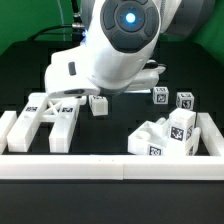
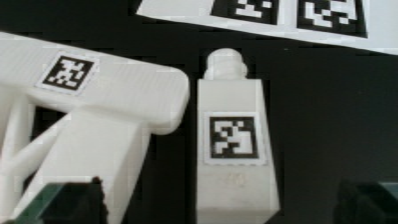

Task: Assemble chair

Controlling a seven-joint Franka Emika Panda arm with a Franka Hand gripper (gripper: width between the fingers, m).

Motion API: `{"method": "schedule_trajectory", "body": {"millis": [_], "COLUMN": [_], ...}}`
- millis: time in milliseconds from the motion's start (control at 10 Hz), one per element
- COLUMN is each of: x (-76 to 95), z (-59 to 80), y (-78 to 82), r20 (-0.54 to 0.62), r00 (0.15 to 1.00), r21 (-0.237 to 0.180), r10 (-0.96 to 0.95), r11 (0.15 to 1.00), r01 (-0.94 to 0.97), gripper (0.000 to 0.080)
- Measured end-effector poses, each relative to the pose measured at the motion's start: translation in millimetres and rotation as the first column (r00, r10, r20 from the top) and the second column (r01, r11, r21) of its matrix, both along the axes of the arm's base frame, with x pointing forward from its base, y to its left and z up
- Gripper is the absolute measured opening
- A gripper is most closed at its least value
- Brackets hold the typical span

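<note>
1. Gripper [image 2: 217,203], dark and two-fingered, hangs spread wide and empty, fingers [image 2: 68,205] flanking the white blocky plastic pegged leg [image 2: 233,135] without touching.
2. White plastic X-braced frame [image 2: 89,95] lies just beside that leg.
3. Thin flat white marker board [image 2: 267,12] lies past the leg's peg end.

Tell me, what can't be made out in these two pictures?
Gripper: exterior view, hidden behind the robot arm; wrist view, only dark fingertips, cut by the edge.
Heap of chair parts: exterior view, overlapping and too small to count.
X-braced frame: wrist view, cut off by the edge.
Marker board: wrist view, mostly outside the picture.
</note>
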State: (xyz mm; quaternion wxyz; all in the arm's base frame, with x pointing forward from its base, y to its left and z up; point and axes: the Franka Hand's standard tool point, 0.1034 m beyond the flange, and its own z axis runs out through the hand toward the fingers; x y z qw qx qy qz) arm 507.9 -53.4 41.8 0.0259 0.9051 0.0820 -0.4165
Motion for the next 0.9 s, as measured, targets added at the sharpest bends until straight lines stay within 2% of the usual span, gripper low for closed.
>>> {"method": "schedule_trajectory", "body": {"millis": [400,900], "x": [-4.1,-11.7], "z": [-10.6,-27.6], "y": [7.8,8.1], "r20": [-0.007,0.013], "r00": [1.000,1.000], "r21": [0.003,0.007], "r10": [0.008,0.015], "r11": [1.000,1.000], "r01": [-0.008,-0.015], "gripper": [0.0649,0.0649]}}
